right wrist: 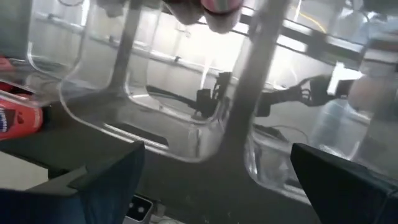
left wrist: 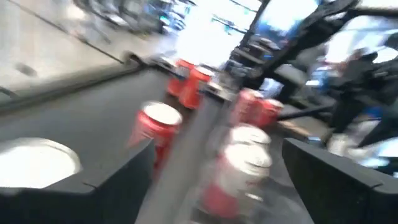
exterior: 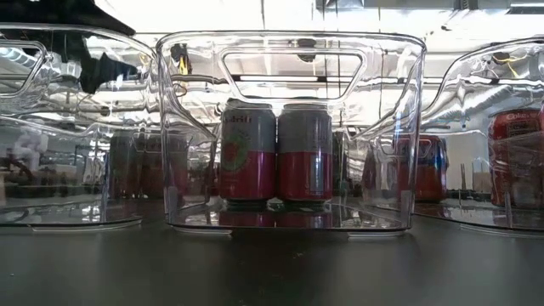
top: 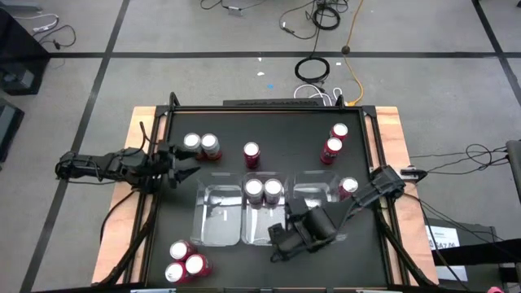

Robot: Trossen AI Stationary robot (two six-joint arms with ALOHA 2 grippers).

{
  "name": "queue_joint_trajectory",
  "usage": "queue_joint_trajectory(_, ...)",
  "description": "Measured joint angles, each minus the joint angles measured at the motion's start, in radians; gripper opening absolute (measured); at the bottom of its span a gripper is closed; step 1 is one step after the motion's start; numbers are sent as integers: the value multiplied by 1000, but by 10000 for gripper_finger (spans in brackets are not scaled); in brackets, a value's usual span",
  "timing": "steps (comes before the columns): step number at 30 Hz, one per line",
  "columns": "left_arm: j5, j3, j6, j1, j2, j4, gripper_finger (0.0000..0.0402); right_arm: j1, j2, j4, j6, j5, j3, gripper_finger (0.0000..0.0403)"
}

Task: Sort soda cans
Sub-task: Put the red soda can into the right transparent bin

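Observation:
Two silver-and-red cans [top: 263, 190] [exterior: 276, 153] stand in the middle clear tray [top: 262, 224]. One can [top: 348, 187] stands just to the right of the right tray. Loose on the black table stand a pair [top: 200, 145] at far left, a single red can [top: 251, 153], a pair [top: 334, 142] at far right and three [top: 184, 261] at the near left. My left gripper [top: 184, 165] [left wrist: 217, 186] is open and empty, just on the near side of the far-left pair. My right gripper [top: 281, 242] [right wrist: 217, 186] is open and empty by the near ends of the middle and right trays.
Three clear plastic trays lie side by side mid-table; the left one [top: 218, 213] holds no can. A raised black frame [top: 269, 108] runs around the table. Cables lie on the floor beyond the far edge. Bare table shows between the far cans and the trays.

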Motion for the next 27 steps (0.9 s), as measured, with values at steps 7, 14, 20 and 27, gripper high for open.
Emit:
queue_joint_trajectory(7, 10, 67, -80, -2, 24, -14, 347, 80, 0, -22, 61, 226, 0, 396)
queue_joint_trajectory(14, -21, 399, -65, -2, 216, -338, 347, 101, 0, -24, -17, 366, -25, 396)
queue_joint_trajectory(20, 12, 740, -205, -2, 473, -674, 347, 107, 0, -6, -45, 339, -123, 396)
queue_joint_trajectory(27, 101, 989, -497, -62, 670, -953, 347, 166, 2, 45, -76, 193, -185, 396)
